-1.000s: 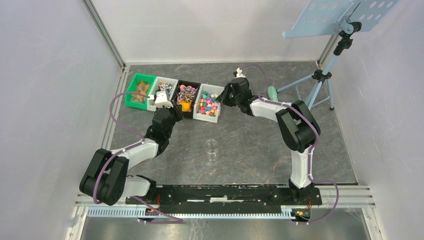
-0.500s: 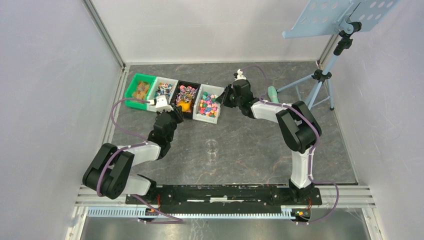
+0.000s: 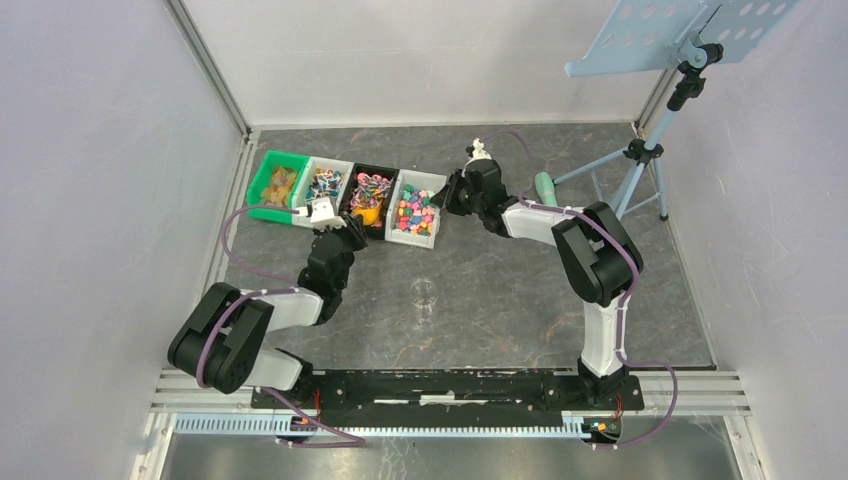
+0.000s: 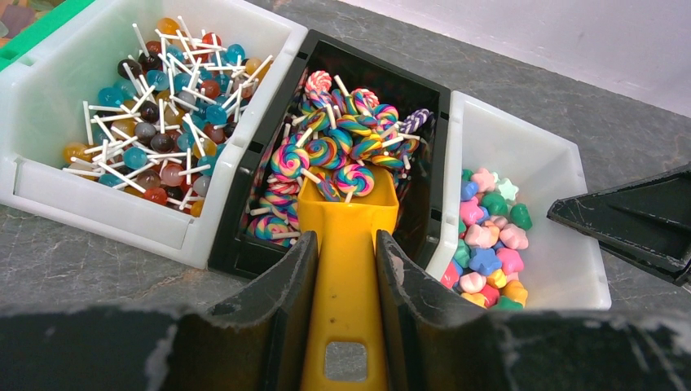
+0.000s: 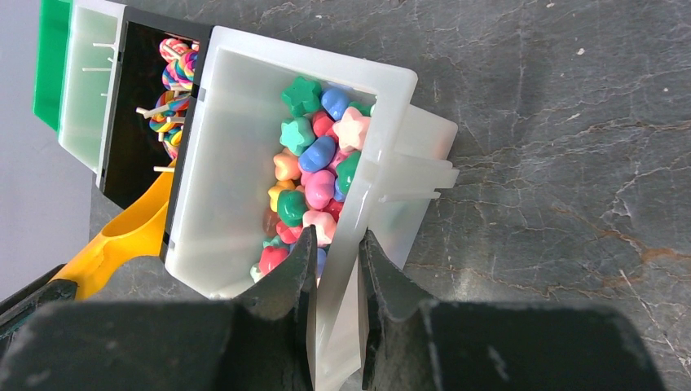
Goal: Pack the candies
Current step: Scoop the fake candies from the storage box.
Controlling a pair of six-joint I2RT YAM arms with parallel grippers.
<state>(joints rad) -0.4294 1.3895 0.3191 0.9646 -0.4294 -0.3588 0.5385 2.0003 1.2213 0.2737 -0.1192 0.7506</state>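
The candies (image 4: 489, 244) (image 5: 314, 175) (image 3: 415, 213) are small stars and hearts in many colours. They lie in a white bin (image 5: 310, 53) (image 4: 562, 269) at the right end of a row of bins. My right gripper (image 5: 336, 240) (image 3: 447, 196) is shut on that bin's right wall. My left gripper (image 4: 345, 244) (image 3: 352, 222) is shut on the handle of the orange scoop (image 4: 346, 301) (image 5: 122, 236). The scoop's bowl reaches into the black bin (image 4: 407, 90) and carries a few swirl lollipops (image 4: 326, 155).
Left of the black bin stand a white bin of ball lollipops (image 4: 98, 204) and a green bin (image 3: 272, 160). A small clear object (image 3: 424, 293) lies mid-table. A music stand (image 3: 650, 150) and a teal item (image 3: 545, 184) stand at the back right. Walls close in both sides.
My left wrist has drawn back a little toward the near side with the scoop. The row of bins has turned slightly. The right gripper keeps its hold on the bin wall.
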